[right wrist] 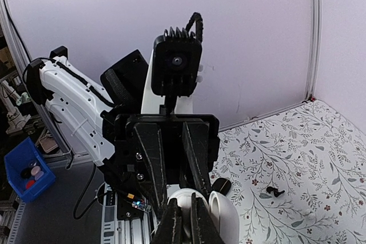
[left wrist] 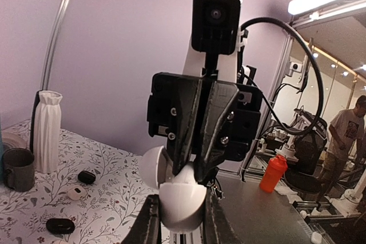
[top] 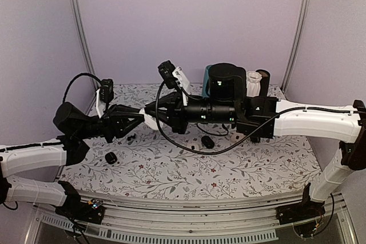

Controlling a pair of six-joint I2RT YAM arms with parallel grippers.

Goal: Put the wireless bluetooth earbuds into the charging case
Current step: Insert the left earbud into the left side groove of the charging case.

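The white charging case (left wrist: 182,195) hangs in mid-air with its lid (left wrist: 150,167) swung open, and my left gripper (left wrist: 183,221) is shut on its body. My right gripper (right wrist: 186,221) is shut, its tips down inside the open case (right wrist: 226,215). Whether anything sits between those tips is hidden. In the top view the two grippers meet over the left part of the table, left gripper (top: 142,119) against right gripper (top: 150,117). One tiny dark earbud (right wrist: 275,190) lies on the flowered cloth, and it also shows below the grippers as a dark earbud (top: 131,137).
A black oval case (top: 207,142) and another small black object (top: 111,158) lie on the cloth. At the back stand a black cylinder (top: 226,81), a white vase (top: 253,82) and a dark mug (top: 264,78). The right arm (top: 309,119) stretches across the table.
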